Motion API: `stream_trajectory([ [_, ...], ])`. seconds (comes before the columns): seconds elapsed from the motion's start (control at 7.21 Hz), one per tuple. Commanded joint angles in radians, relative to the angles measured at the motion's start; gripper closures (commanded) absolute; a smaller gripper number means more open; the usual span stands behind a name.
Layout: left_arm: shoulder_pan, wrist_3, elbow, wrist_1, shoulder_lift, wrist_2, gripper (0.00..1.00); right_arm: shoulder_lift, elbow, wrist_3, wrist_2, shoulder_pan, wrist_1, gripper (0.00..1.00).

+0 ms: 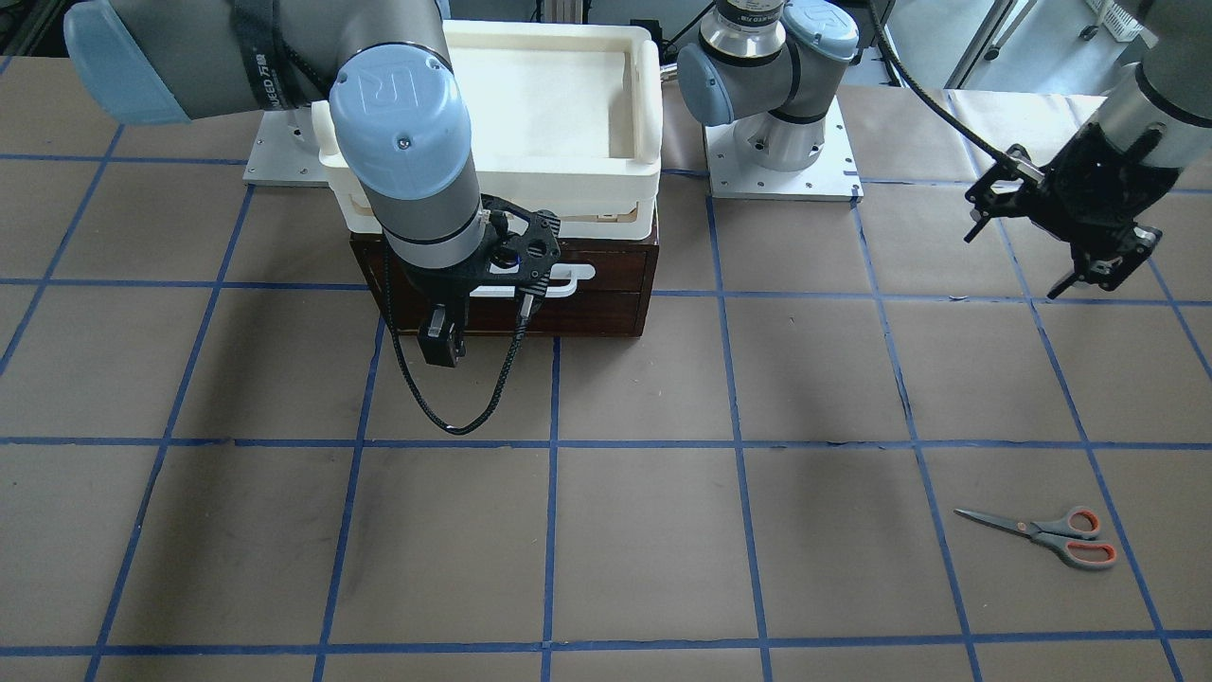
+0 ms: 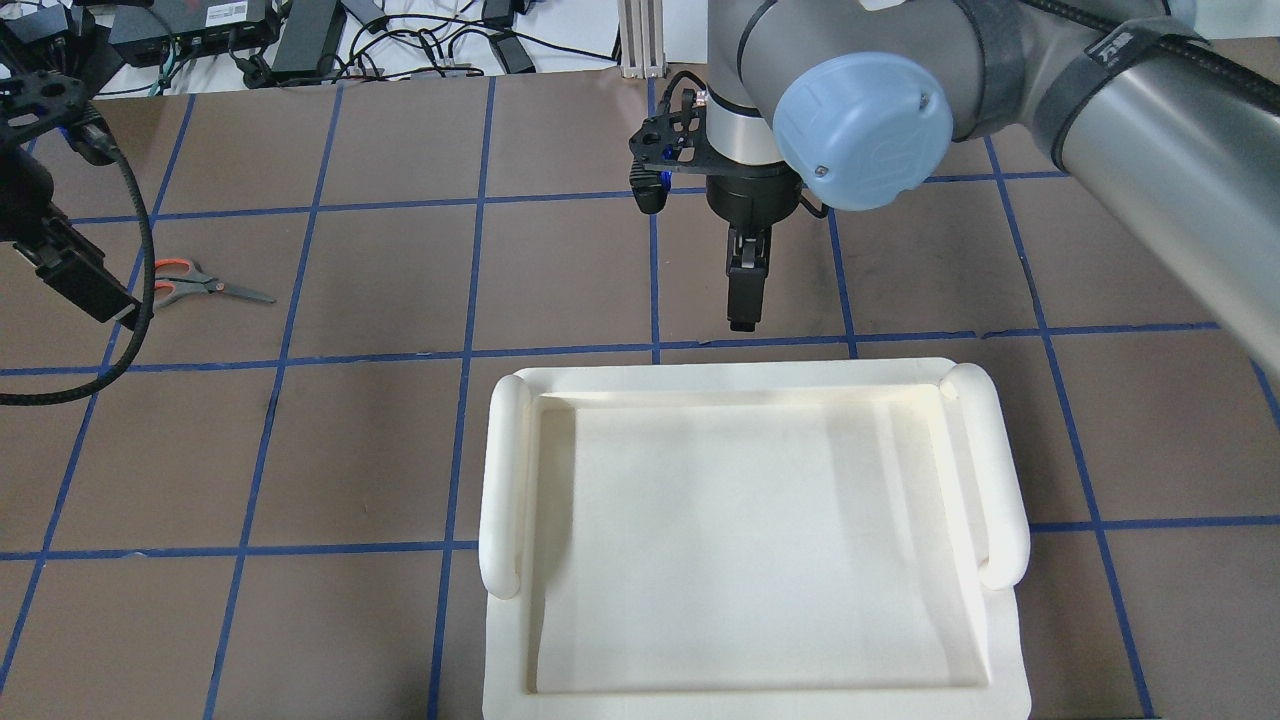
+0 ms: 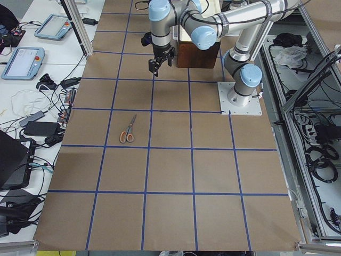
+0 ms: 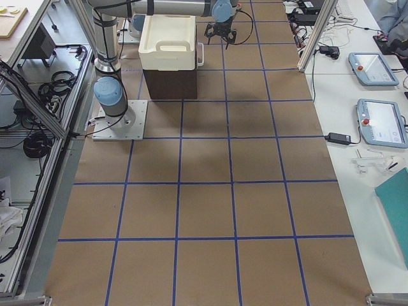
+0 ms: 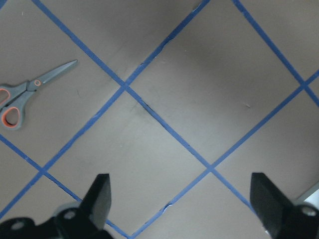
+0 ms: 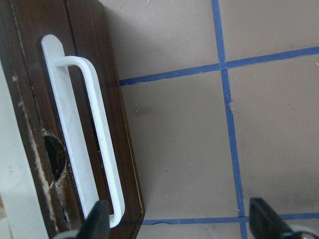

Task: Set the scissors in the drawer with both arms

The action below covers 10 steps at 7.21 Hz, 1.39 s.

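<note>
The scissors [image 1: 1042,532] lie flat on the brown table, grey handles lined orange; they also show in the overhead view [image 2: 195,285] and the left wrist view [image 5: 30,92]. The dark-brown drawer [image 1: 597,284] is closed, its white loop handle [image 6: 84,139] on the front. My right gripper [image 6: 182,224] is open and empty, hanging just in front of the handle [image 1: 559,279] without touching it; it also shows in the overhead view [image 2: 742,290]. My left gripper [image 5: 182,199] [image 1: 1098,265] is open and empty, raised above the table and apart from the scissors.
A white foam tray [image 2: 510,470] sits on top of the brown cabinet [image 4: 169,83]. The arm bases stand on metal plates [image 1: 781,175] behind it. Blue tape lines grid the table. Operator devices and cables lie beyond the table's edges.
</note>
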Motion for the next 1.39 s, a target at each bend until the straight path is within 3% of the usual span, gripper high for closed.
stream_trajectory([
  [0.0,0.021,0.204,0.000,0.161,-0.102,0.030,0.00,0.043,0.001,-0.066,0.032,0.008,0.010,0.00],
  [0.28,0.047,0.447,0.003,0.286,-0.190,0.029,0.00,0.066,-0.002,-0.071,0.042,0.011,0.068,0.00],
  [0.42,0.083,0.471,0.003,0.305,-0.234,0.020,0.00,0.074,-0.002,-0.069,0.042,0.017,0.068,0.00],
  [0.69,0.102,0.581,0.010,0.458,-0.340,0.017,0.00,0.082,0.001,-0.066,0.028,0.037,0.056,0.00],
  [1.25,0.110,0.642,0.024,0.560,-0.483,-0.050,0.00,0.085,0.037,-0.087,0.031,0.057,0.045,0.00],
])
